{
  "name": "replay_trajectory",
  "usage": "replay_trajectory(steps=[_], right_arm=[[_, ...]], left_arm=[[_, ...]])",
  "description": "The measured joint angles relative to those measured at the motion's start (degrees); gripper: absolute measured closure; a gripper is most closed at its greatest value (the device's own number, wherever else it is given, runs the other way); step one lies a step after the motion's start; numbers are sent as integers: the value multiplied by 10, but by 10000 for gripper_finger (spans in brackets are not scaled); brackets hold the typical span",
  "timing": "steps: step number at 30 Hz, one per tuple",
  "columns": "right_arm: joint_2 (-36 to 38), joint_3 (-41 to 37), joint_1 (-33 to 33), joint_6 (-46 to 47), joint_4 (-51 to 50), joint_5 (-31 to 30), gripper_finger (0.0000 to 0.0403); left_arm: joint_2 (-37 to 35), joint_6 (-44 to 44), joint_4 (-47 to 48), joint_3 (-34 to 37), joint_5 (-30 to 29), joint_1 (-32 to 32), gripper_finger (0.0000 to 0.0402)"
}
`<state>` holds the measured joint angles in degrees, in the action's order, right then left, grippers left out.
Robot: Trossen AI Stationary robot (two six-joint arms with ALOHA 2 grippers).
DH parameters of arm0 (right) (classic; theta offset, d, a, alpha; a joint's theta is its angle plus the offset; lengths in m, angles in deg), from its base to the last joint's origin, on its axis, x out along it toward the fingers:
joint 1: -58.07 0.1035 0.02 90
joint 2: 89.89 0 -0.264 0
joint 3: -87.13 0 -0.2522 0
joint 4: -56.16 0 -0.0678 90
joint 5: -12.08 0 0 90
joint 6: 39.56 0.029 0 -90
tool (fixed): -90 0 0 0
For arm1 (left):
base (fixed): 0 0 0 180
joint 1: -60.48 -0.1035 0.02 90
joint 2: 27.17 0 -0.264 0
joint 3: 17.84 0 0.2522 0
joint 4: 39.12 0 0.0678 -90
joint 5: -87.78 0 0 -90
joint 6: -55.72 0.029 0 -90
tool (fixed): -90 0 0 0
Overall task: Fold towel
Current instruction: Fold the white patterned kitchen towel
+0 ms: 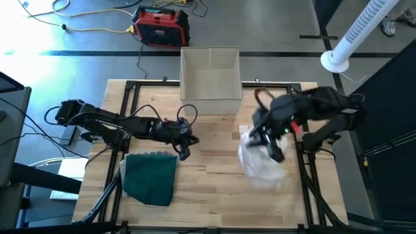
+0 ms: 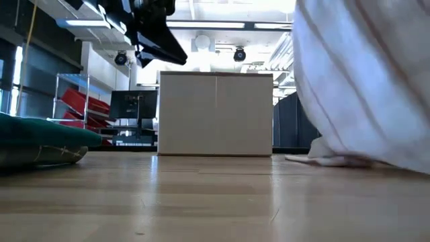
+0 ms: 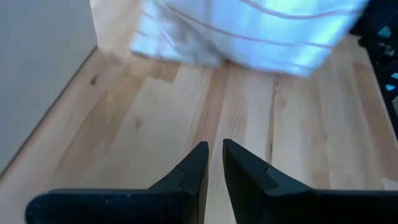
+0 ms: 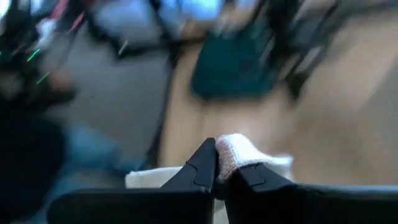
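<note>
A white towel with thin stripes [image 1: 259, 162] is bunched at the table's right, partly lifted, and my right gripper [image 1: 276, 155] is shut on it. In the low view the white towel [image 2: 356, 81] hangs down, its lower end [image 2: 326, 160] resting on the table. A folded dark green towel [image 1: 151, 177] lies flat at the near left. My left gripper [image 1: 184, 151] hovers just beyond the green towel's far right corner. It is slightly open, nothing between its fingers [image 3: 215, 163], and points toward the white towel [image 3: 249, 31]. My right gripper pinches a bunched fold of the white towel [image 4: 235, 155] between its two fingers; how many layers cannot be told. The fingers come from above, slanting down. The towel hangs slack below the gripper, with its lower end on the table.
An open beige box [image 1: 209, 78] stands at the table's far edge, in the middle. Bare wood [image 1: 208, 182] lies between the two towels. A black frame rail [image 1: 305, 188] runs along the table's right side.
</note>
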<state>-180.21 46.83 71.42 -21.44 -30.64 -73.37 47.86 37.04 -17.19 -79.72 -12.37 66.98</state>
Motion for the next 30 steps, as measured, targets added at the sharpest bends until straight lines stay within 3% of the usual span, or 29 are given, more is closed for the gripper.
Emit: replay_trajectory(steps=[2, 3, 7, 11, 15, 20, 30], right_arm=[[-28, 85, -10, -44, 0, -80, 403], [-30, 93, -17, -64, 25, -120, 403], [33, 23, -52, -125, 175, -196, 403], [65, 20, -73, -127, 198, -235, 403], [87, 20, -77, -91, 129, -230, 403], [94, 19, -62, 20, -57, -184, 403], [118, -146, 6, 146, -171, -80, 403]], left_arm=[[0, 9, -13, 0, 0, -2, 360], [0, 10, -19, 0, 0, -2, 360], [0, 12, -24, 0, 2, -2, 360], [0, 4, -19, 0, 10, -2, 360], [0, 3, -17, 0, 11, -2, 360], [0, 6, -17, 0, 11, -2, 360], [0, 8, 0, 0, 11, -4, 360]])
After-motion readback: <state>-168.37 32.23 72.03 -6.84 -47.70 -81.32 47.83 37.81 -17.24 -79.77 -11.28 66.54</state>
